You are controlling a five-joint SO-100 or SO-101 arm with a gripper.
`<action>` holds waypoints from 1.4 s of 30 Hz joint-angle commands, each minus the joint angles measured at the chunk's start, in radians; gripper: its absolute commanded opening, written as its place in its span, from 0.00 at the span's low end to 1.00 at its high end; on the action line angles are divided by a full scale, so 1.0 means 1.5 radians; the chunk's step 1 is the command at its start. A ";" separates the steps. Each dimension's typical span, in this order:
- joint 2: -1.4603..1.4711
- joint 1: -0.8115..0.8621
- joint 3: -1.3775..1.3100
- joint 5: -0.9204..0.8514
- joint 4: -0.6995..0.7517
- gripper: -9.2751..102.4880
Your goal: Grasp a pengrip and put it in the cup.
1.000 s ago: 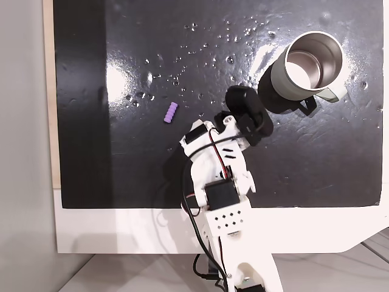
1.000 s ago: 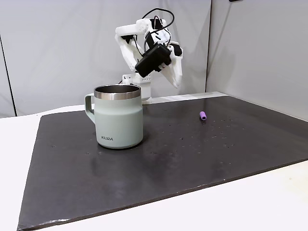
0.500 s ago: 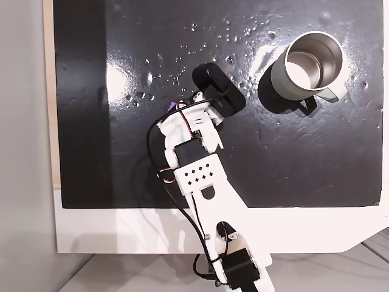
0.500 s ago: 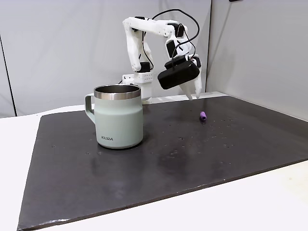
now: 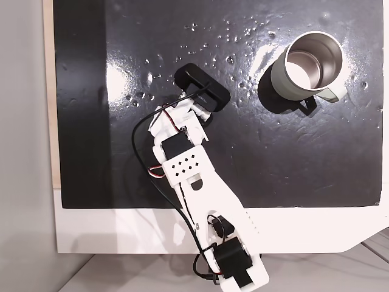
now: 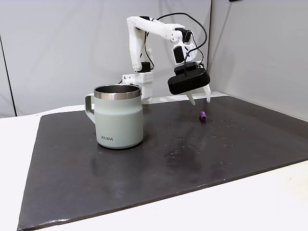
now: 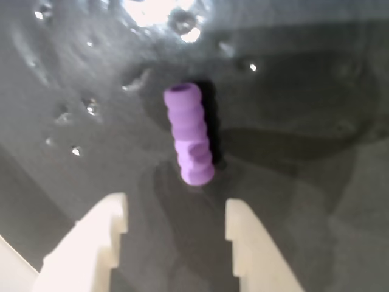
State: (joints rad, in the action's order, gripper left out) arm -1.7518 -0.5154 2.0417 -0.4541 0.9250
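My claw [image 7: 176, 213] hangs just above the pengrip [image 7: 188, 135], its two white fingers [image 7: 103, 231] spread apart with nothing between them. In the wrist view the little purple ribbed cylinder lies flat on the dark mat [image 7: 316, 182], just beyond my fingertips and roughly centred on the gap. From the side, in a fixed view, my claw [image 6: 198, 98] sits a little above the pengrip [image 6: 203, 115], not touching it. From above, my own wrist covers the pengrip, so I cannot point to it there.

The cup [image 6: 118, 117] stands upright on the mat, well apart from the pengrip, with its handle on the side away from it. In a fixed view from above its steel inside [image 5: 310, 58] looks empty.

So I judge the task barely begun: the approach is made, but nothing is gripped. What is left is to lower, close on the pengrip, lift it, carry it across to the cup and let it go over the opening.
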 commanded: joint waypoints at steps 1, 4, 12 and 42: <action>0.016 0.017 -0.062 -0.022 -0.021 0.28; 0.049 0.019 -0.087 -0.043 -0.021 0.29; 0.119 0.016 -0.115 -0.082 -0.036 0.29; 0.104 0.052 -0.090 -0.094 -0.025 0.08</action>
State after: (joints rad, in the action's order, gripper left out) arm -1.4895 -0.4878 1.9328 -0.6305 0.8391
